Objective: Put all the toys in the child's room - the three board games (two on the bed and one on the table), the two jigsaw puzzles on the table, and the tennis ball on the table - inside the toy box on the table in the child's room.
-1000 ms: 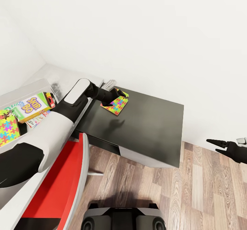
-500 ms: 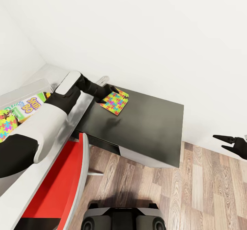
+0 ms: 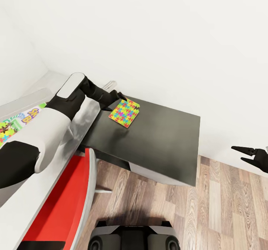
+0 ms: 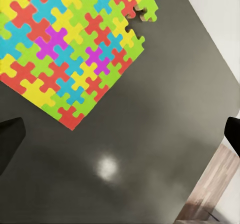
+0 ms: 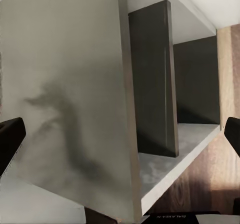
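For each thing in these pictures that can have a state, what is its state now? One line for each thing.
Multicoloured flat jigsaw puzzle sheet: lying flat on the black table top, not gripped.
Left pincer: open, at the puzzle's edge.
Right pincer: open, empty, over the wood-plank floor.
White-green SKIP BO game box: lying inside the light grey toy box.

A jigsaw puzzle (image 3: 124, 113) lies on the table's (image 3: 160, 138) far left corner.

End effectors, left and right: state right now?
Left end effector: open, empty, over the dark table beside the jigsaw puzzle.
Right end effector: open, empty, over the floor.
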`<state>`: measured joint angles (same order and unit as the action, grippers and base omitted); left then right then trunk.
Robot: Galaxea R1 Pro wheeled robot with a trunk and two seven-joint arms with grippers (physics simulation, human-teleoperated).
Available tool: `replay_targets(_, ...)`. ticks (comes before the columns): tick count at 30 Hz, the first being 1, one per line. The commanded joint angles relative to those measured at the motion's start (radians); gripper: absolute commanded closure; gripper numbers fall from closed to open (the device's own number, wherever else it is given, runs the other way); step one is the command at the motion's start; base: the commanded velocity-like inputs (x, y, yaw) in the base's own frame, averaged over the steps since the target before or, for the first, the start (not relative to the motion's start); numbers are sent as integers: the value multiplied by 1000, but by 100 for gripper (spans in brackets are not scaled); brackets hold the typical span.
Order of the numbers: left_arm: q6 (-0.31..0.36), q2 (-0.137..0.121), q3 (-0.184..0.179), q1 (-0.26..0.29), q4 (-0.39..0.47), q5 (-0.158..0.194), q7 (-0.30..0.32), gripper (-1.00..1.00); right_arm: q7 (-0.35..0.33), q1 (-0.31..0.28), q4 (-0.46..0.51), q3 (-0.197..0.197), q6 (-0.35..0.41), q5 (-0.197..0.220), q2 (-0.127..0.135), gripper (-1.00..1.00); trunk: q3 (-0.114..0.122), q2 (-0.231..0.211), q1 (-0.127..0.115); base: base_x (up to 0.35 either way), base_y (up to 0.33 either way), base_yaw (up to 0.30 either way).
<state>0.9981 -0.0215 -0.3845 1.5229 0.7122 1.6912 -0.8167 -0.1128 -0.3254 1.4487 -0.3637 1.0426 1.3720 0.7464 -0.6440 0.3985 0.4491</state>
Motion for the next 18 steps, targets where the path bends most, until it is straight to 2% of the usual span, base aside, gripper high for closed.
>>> replay_targets(1,-1,-2,-4,-2,1,11,-10,-100,-10,-1,0,-1,5,-10,0,-100,-1,2,1,216,0,0)
replay_targets(8,0,-5,-5,-11,0,11,-10,-100,-10,-1,-1,-3,5,-10,0,-100,-1,2,1,181,0,0)
replay_targets(18,0,-5,-5,-15,0,11,-10,-100,-10,-1,1,-3,5,-10,1,-100,-1,2,1,64,0,0)
